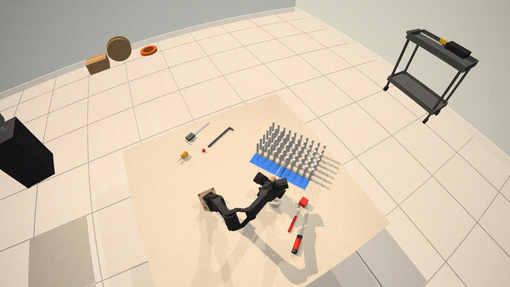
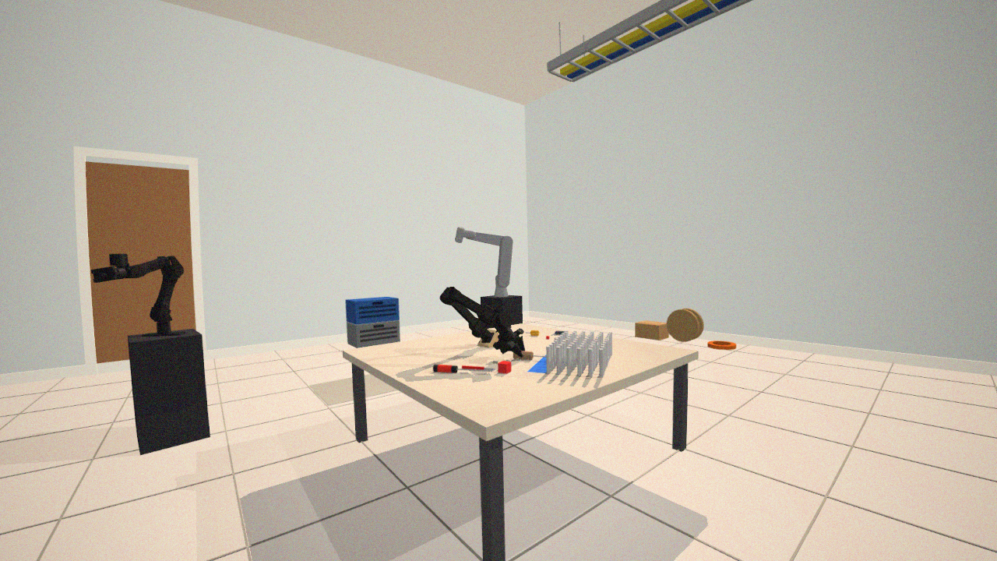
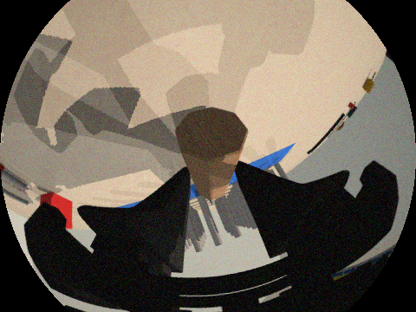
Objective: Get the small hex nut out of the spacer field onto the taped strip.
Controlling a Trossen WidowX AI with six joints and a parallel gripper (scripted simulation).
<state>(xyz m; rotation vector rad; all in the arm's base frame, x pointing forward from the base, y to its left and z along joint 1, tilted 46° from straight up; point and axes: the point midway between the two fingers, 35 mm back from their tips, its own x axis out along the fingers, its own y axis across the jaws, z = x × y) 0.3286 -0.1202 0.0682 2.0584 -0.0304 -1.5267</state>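
Observation:
My gripper [image 1: 273, 180] [image 2: 518, 354] [image 3: 211, 168] is shut on the wooden handle [image 1: 272, 178] [image 3: 212, 130] of a tool, low in front of the spacers. The tool's thin pale shaft [image 1: 278, 172] runs over the blue taped strip [image 1: 261, 160] [image 2: 538, 365] [image 3: 275, 159] toward the spacer field; its far tip is hidden among the spacers. The metal spacers [image 1: 257, 148] [image 2: 576, 357] stand upright in rows behind the strip, with some showing beyond the handle in the wrist view. The hex nut cannot be made out in any view.
A red block [image 1: 303, 202] [image 2: 504, 367], a red-handled tool [image 1: 292, 224] and a red-black screwdriver [image 1: 296, 244] lie right of the arm. A black hooked bar [image 1: 218, 138], a grey-shafted tool [image 1: 190, 136], a yellow-handled tool [image 1: 184, 154] and a small red piece [image 1: 203, 150] lie left of the field.

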